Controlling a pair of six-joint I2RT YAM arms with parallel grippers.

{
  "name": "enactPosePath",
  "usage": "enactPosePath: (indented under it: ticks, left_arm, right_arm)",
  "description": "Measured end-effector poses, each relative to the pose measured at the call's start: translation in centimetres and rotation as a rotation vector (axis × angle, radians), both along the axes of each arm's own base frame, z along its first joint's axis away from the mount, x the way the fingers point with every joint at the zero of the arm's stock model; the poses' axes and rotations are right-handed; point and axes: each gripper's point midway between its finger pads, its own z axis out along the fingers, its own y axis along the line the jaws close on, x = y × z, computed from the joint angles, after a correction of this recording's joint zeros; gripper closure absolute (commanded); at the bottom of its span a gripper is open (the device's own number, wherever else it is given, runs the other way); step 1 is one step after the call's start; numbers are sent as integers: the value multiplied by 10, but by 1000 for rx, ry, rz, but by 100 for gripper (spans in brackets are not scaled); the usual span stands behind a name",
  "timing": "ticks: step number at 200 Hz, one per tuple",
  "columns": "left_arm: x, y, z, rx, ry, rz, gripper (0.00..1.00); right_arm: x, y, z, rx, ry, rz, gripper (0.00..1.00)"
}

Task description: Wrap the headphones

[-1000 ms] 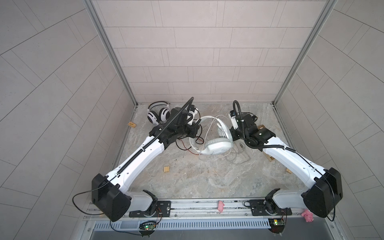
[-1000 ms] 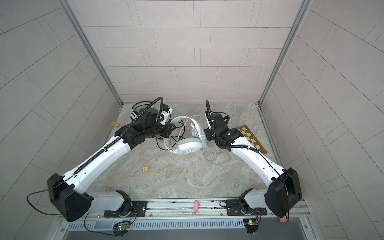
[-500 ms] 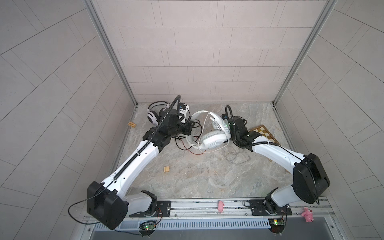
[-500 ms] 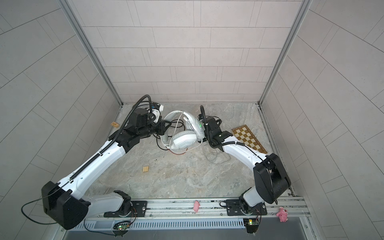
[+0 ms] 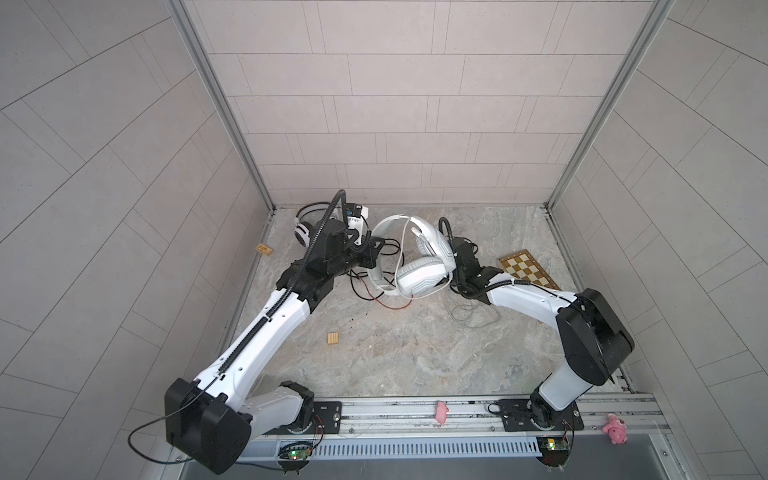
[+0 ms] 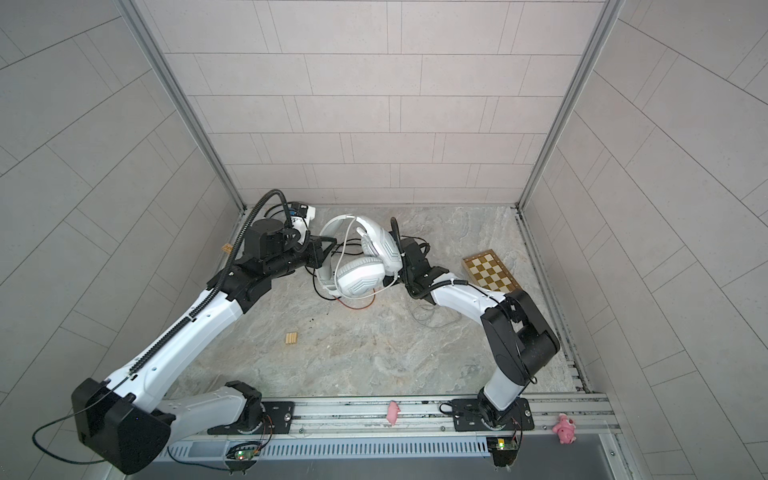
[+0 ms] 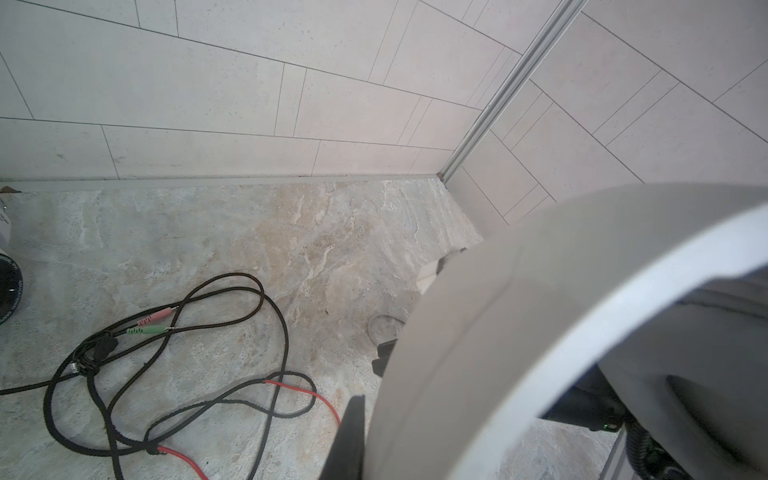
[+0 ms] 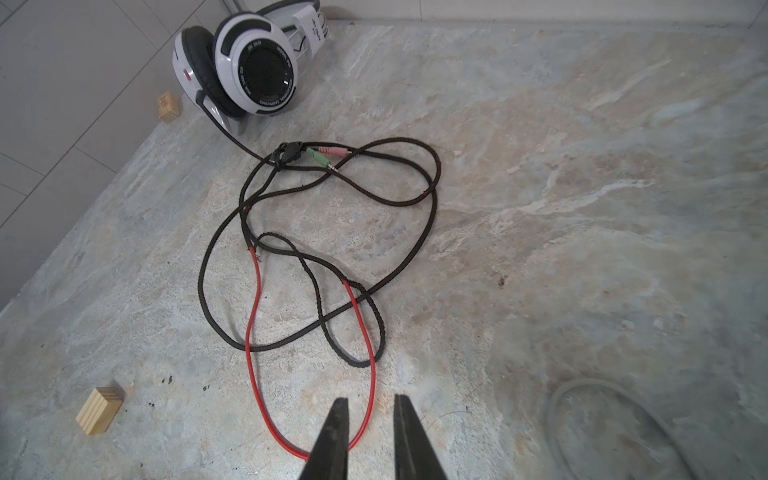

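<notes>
The pale-grey over-ear headset with angular cups hangs in the air above the back middle of the stone-patterned table, between the two arms. The left hand is clamped on the middle of its headband. In the left wrist view the broad pale band fills one side of the frame, with a black finger right against it. One cup hangs low, its outer face towards the top views. The other sits higher, close against the right arm's wrist. A whitish strand crosses the arch of the band, and a whitish cable lies in a loose loop on the table under the right arm.

The right hand is partly hidden behind the cups in both top views. Its wrist view shows the two dark fingers a narrow gap apart with nothing between them, pointing over the red part of a cable.

The white headset with black-striped round cups stands in the back left corner of the table, partly hidden by the left arm in both top views. Its black braided cable with red stretches sprawls in tangled loops on the table and ends in pink and green plugs.

A gold-and-white chessboard lies flat near the right wall. One small wooden block lies towards the front left, another beside the left wall.
</notes>
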Motion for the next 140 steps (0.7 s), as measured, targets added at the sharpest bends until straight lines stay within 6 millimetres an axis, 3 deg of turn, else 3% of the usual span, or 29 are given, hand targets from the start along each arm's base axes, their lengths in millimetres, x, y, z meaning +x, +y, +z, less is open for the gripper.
enactPosePath:
  ticks: [32, 84, 140]
  left_arm:
    - [2, -1, 8, -38, -15, -1, 100]
    - [10, 6, 15, -98, -16, 29, 100]
    - [26, 29, 10, -205, 9, 122, 100]
  right_arm:
    - [1, 14, -17, 30, 26, 17, 59]
    - [2, 35, -37, 99, 34, 44, 54]
    - [4, 43, -91, 147, 99, 34, 52]
